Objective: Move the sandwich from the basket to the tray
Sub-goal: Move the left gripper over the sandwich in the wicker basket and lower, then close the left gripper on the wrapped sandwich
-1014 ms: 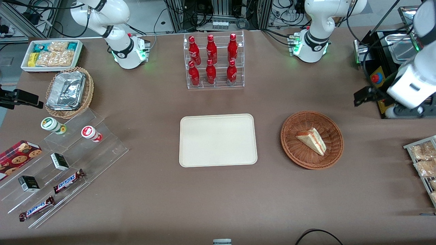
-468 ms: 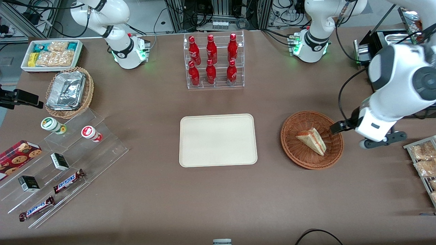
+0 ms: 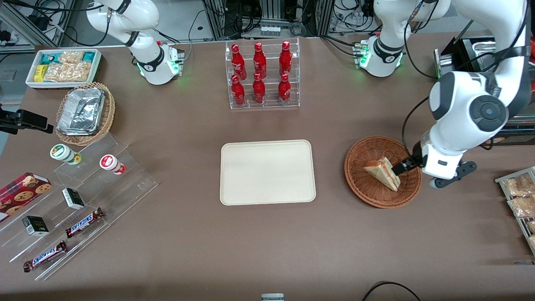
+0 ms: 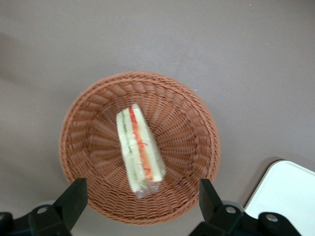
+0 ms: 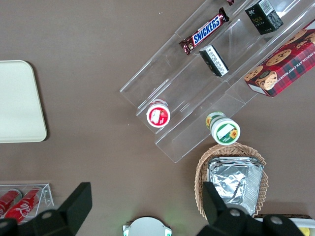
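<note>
The sandwich is a pale wedge with red, orange and green layers. It lies in the reddish-brown wicker basket toward the working arm's end of the table. The cream tray lies flat beside the basket, mid-table, with nothing on it. My left gripper hangs above the basket's rim at the working arm's end, close to the sandwich's wide end. In the left wrist view the gripper is open wide, with the sandwich and basket below it. A tray corner also shows there.
A clear rack of red bottles stands farther from the camera than the tray. Snack packets on a wire rack and a black machine sit near the working arm. An acrylic stand, a foil-filled basket and a white bin lie toward the parked arm's end.
My left arm swung in from the working arm's end of the table and came down. The gripper went from outside the basket to over its rim, next to the sandwich.
</note>
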### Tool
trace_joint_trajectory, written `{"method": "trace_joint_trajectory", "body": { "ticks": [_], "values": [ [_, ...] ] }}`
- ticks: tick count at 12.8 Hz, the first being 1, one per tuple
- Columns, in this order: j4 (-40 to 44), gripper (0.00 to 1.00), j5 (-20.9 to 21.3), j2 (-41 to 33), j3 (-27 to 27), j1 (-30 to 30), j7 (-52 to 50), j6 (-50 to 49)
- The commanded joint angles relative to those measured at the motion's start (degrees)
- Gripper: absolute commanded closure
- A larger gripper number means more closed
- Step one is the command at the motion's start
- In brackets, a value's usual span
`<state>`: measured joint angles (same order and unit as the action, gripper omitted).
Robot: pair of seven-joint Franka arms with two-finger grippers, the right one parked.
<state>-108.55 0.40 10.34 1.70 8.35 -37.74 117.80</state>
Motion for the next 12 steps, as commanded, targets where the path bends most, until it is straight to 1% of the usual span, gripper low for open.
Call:
{"method": "trace_joint_trajectory", "body": {
  "ticks": [1,2,5,7,8,9,12],
  "values": [
    [-0.6,0.0,-0.2,0.7,-0.2,1.1,-4.9,2.1],
    [-2.0,0.0,-0.2,0.6,-0.1,1.2,-6.0,3.7],
    [-9.9,0.0,-0.2,0.0,-0.1,2.4,-12.9,14.7],
    [-14.7,0.0,-0.1,0.6,-0.2,2.4,-14.9,21.4],
    [-17.1,0.0,0.0,0.6,-0.2,2.3,-14.9,23.0],
    [-17.8,0.0,0.0,0.4,-0.2,2.2,-15.1,22.6],
    [-18.0,0.0,0.1,-0.4,-0.3,2.2,-15.6,19.8]
  ]
}}
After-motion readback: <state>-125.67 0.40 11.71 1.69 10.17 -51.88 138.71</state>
